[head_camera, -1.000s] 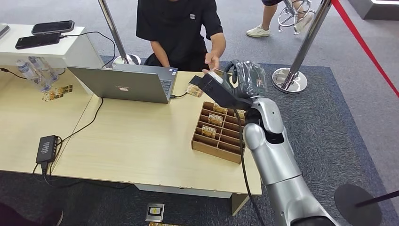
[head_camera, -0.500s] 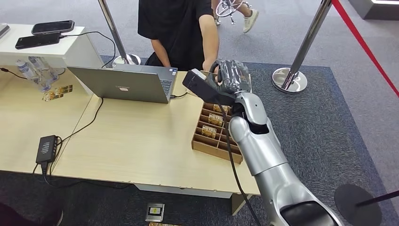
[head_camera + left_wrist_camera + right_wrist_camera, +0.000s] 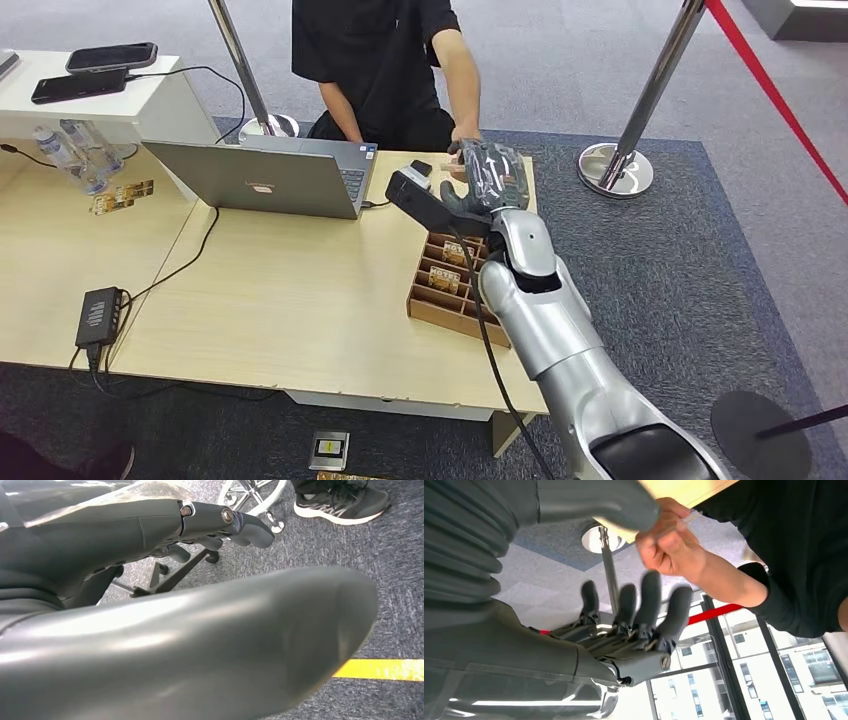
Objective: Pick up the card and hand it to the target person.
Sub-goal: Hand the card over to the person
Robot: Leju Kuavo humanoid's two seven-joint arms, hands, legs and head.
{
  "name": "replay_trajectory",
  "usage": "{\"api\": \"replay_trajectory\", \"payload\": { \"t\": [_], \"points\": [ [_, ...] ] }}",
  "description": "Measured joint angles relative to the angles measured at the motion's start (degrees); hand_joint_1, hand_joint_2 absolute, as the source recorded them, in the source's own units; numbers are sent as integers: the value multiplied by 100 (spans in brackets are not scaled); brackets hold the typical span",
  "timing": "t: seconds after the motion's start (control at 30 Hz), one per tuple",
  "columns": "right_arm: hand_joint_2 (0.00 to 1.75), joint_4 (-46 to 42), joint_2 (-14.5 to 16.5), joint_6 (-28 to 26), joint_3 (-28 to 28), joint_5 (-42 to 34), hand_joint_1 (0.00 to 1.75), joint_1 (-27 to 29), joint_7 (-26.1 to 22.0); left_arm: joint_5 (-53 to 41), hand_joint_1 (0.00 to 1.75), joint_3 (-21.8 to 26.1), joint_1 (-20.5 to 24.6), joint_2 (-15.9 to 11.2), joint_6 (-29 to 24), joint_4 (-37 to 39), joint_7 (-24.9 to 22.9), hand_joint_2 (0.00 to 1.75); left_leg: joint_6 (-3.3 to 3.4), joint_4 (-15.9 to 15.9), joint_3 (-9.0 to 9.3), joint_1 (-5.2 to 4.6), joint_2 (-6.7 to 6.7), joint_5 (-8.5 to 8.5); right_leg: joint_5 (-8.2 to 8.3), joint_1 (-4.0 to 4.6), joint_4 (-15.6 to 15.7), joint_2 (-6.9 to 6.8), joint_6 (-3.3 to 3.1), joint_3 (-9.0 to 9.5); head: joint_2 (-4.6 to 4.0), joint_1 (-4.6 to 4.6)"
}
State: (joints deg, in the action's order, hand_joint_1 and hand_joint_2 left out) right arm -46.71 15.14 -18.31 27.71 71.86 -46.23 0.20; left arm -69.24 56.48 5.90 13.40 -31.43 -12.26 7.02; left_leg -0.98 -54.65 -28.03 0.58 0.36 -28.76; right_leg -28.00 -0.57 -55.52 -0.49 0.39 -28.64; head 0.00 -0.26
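Handover looks basically done: grey right robot hand (image 3: 624, 630), fingers apart and holding nothing, centre frame, while black-sleeved person's hand (image 3: 671, 545) pinches thin pale card (image 3: 684, 520).

We note a laptop (image 3: 265, 178) on the surface (image 3: 290, 300); wooden divider tray (image 3: 455, 295) right of it, power adapter (image 3: 100, 315) left.

1. The cards (image 3: 458, 252) standing in the wooden organiser (image 3: 455, 290) carry dark print that seems to read "HOTEL", though it is small and blurred.
2. The shirt (image 3: 372, 55) bears a small white mark, unreadable.
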Motion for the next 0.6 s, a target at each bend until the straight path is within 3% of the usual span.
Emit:
{"api": "replay_trajectory", "payload": {
  "t": [0.3, 0.47, 0.6],
  "points": [
    [0, 110, -165, -707, -19, -32, 0, 88, 120, 82, 0, 6, -3, 45, -45, 1, -27, 0, 0, -1, 1, 0, 0, 1, 1, 0, 4, 0, 0, -1, 0, 1],
    [0, -112, -478, -1446, -386, -251, 0, 625, 190, 191, 0, 73, -1, 70, -127, 10, -74, 0, 1, -2, 0, -1, -2, -1, 1, 0, 9, 0, 1, -1, 0, 1],
    [0, -339, -709, -2014, -1030, -361, 0, 1269, 193, 248, 0, 133, -3, 75, -157, 14, -101, 0, 3, -3, -2, -1, -4, -2, 1, -2, 12, 0, 1, -2, 0, 1]
  ]
}}
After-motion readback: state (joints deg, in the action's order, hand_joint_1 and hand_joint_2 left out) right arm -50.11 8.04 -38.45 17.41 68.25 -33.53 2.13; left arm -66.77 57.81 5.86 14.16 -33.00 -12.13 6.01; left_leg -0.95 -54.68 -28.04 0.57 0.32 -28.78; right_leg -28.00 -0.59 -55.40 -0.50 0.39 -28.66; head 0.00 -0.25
